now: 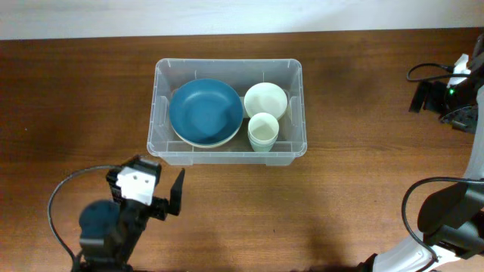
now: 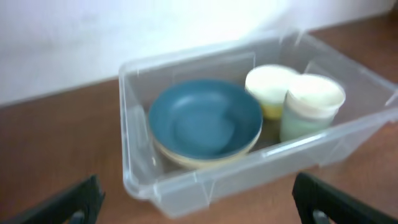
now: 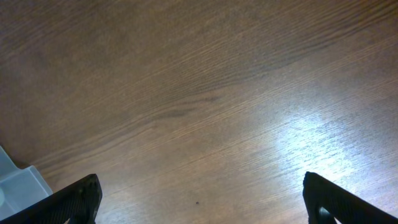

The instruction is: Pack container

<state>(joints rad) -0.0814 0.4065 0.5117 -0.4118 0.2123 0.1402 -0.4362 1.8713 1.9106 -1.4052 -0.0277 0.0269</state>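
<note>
The container (image 1: 227, 156) is set at the middle of the bench (image 1: 76, 91), with a blue bowl (image 1: 205, 112), a cream bowl (image 1: 265, 100) and a pale green cup (image 1: 262, 130) inside. A cream rim (image 2: 205, 160) under the blue bowl is shown best by the left wrist view; only a container corner is caught by the right. The left tool (image 1: 147, 181) and right tool (image 3: 200, 183) are spread apart, empty

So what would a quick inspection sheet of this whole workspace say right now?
Surface: brown wooden table, grain visible.
Job's things: clear container holding a blue bowl, a cream bowl and a pale green cup.
Clutter: nothing seen.
Grippers: left gripper open, facing the container; right gripper open over bare wood.
Cables: black cable looped by the left arm; another cable by the right arm.
Surroundings: white wall behind the table.
</note>
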